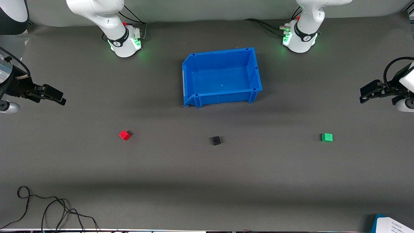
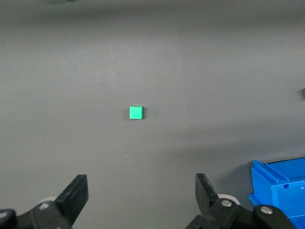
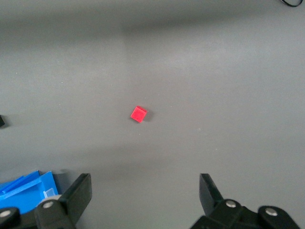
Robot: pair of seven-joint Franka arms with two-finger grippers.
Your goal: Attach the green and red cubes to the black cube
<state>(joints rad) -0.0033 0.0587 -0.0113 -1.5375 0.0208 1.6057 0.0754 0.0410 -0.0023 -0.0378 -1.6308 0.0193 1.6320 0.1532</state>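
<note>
The black cube lies on the grey mat, nearer to the front camera than the blue bin. The red cube lies toward the right arm's end, the green cube toward the left arm's end. My left gripper is open and empty, up in the air at its end of the table; its wrist view shows the green cube on the mat. My right gripper is open and empty at its end; its wrist view shows the red cube.
The blue bin stands in the middle between the arms' bases and has nothing in it. Black cables lie at the table's near edge toward the right arm's end. A white and blue box sits at the near corner toward the left arm's end.
</note>
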